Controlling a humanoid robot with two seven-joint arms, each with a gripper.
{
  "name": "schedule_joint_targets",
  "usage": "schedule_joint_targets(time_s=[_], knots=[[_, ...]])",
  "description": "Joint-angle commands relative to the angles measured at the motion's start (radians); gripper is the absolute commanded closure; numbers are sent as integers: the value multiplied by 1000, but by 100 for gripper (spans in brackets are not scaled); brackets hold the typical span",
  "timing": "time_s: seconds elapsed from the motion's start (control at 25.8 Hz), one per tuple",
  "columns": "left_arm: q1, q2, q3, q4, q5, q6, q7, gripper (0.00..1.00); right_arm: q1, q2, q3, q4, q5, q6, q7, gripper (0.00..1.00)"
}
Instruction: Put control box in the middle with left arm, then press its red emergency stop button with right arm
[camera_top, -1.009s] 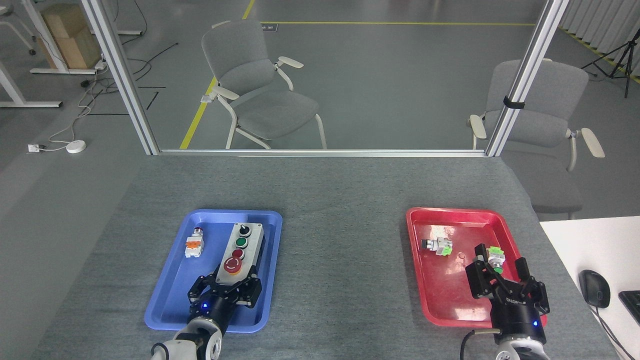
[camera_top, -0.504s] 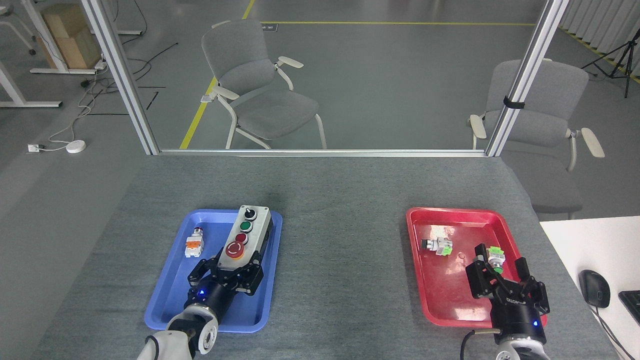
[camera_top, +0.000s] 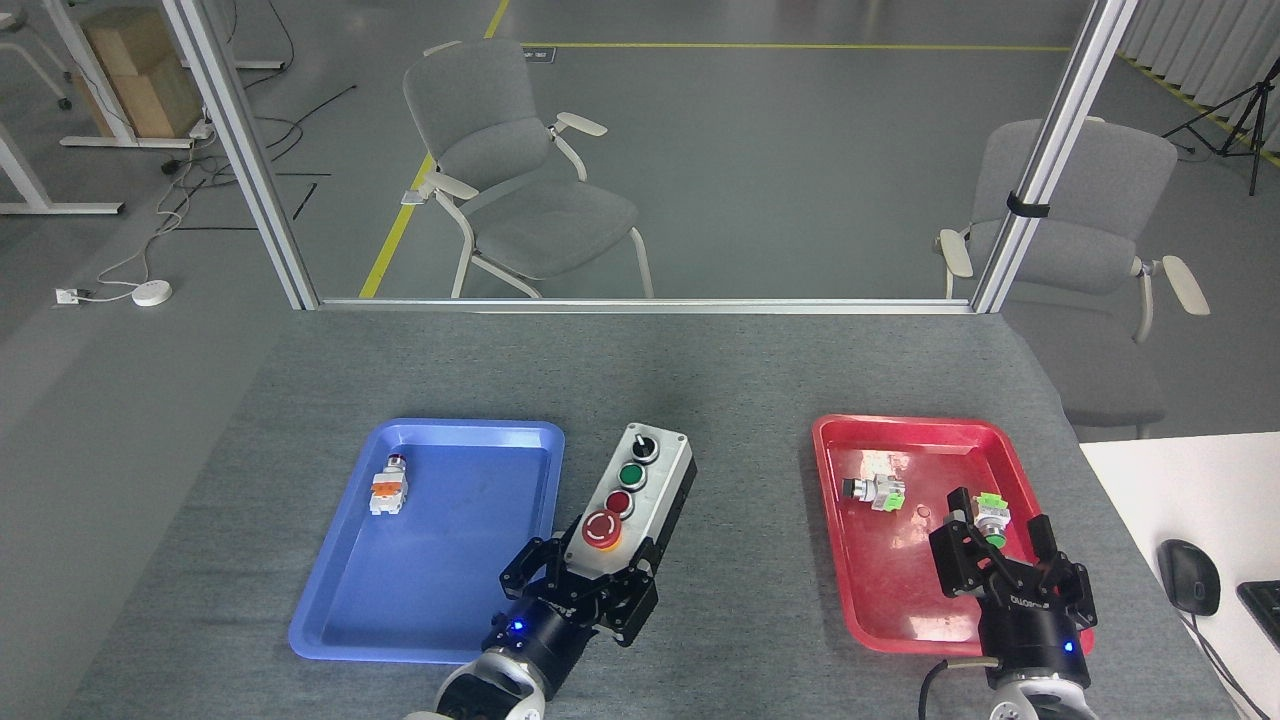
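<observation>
The left gripper (camera_top: 590, 580) is clamped on the near end of the control box (camera_top: 633, 489), its black fingers (camera_top: 525, 573) pressed against both sides just beside the red emergency stop button (camera_top: 602, 529). The box is over the grey tabletop (camera_top: 730, 380) between the two trays, just right of the blue tray (camera_top: 440, 620) and clear of its rim, its long axis pointing toward about one o'clock; whether it touches the felt I cannot tell. From the near end outward its controls run big red, small red, green, black knob.

In the blue tray, toward ten o'clock, lies a small orange-and-white push-button part (camera_top: 388, 488).

The right gripper (camera_top: 1000, 565) hovers over the near right part of the red tray (camera_top: 870, 620) with its fingers spread apart, holding nothing — a green-capped part (camera_top: 990, 510) lies just beyond its tips, and a second part (camera_top: 873, 491) lies in the tray at about ten o'clock from it.
</observation>
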Motion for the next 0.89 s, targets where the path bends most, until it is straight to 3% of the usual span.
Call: schedule_joint_targets(time_s=[0.0,0.16,0.43,0.66,0.7,0.78,0.81,0.85], knots=[[-47,-57,-49,96,-43,5,-16,100,-1,-3,0,0,2,1,0,2],[-111,-100,-57,211,-83,21,-16,100,-1,-3,0,0,0,1,0,2],[-185,-122,-92,390,-83,32,-15,100,0,-3,0,0,2,-1,-2,2],[-194,-122,-103,426,-82,47,-13,100,0,-4,0,2,2,1,-6,6],[-196,-122,-104,426,-82,51,-13,84,0,-4,0,2,2,1,-6,8],[-200,-122,-106,426,-82,76,-13,34,0,-6,0,2,2,1,-6,12],[-202,-122,-106,424,-82,82,-13,22,-1,-6,0,2,2,1,-6,15],[-202,-122,-107,426,-82,84,-13,16,-1,-6,0,2,2,1,-8,17]])
